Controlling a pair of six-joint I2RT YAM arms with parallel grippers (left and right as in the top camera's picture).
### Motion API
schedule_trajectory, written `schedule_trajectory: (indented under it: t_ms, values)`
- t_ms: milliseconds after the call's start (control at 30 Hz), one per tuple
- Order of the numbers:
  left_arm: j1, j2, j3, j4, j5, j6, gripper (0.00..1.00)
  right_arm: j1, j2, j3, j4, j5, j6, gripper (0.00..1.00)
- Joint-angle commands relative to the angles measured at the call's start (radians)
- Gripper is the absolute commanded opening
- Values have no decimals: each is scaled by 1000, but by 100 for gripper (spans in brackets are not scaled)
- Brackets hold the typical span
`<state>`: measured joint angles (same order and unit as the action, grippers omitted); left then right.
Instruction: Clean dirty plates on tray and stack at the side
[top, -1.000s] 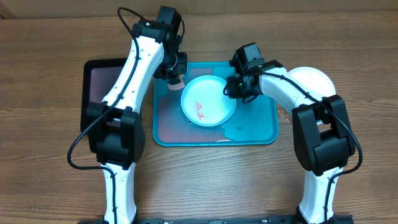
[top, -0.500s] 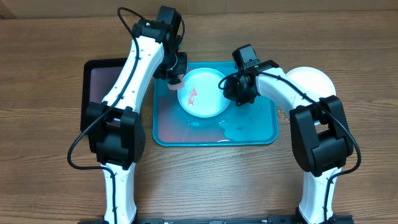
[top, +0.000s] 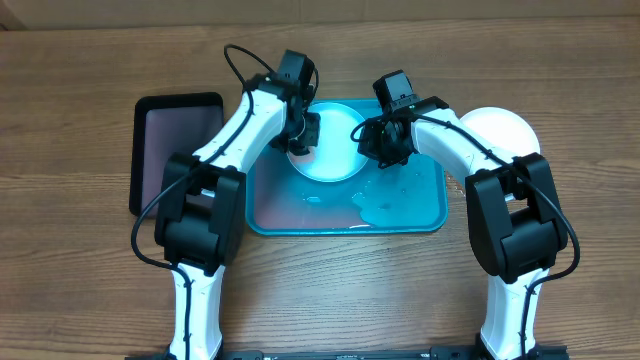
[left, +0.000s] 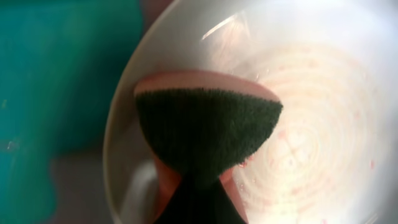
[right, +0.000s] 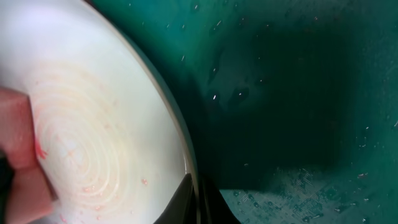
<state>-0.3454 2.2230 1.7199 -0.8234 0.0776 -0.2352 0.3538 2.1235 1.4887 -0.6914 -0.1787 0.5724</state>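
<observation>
A pale light blue plate (top: 338, 140) lies at the back of the turquoise tray (top: 405, 190). My right gripper (top: 378, 141) is shut on its right rim; in the right wrist view the fingers (right: 198, 200) pinch the plate (right: 93, 112) edge above the shadowed tray (right: 286, 93). My left gripper (top: 300, 140) is shut on a pink sponge (left: 208, 127) with a dark green scouring face, pressed onto the plate (left: 317, 124) near its left rim. Faint red rings and specks cover the plate's middle. The sponge's pink end (right: 15, 146) also shows in the right wrist view.
A white plate (top: 505, 127) sits on the table just right of the tray, partly under my right arm. A smaller black tray (top: 175, 150) lies to the left. Water pools (top: 378, 206) on the turquoise tray's front right. Both arms crowd the tray's back.
My left arm has swung right from the tray's back left corner and set the sponge on the plate. The right gripper swung the plate back and left; the red smear is now thin.
</observation>
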Motion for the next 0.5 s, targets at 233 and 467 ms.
schedule_trajectory:
  t_ms: [233,467]
  values:
    - [-9,-2,-153,38,291,269,4,5,32,9,-3,3,-4,4]
    - [-6,-3,-74,-40,346,314,4,35,32,9,-55,-45,-31,4]
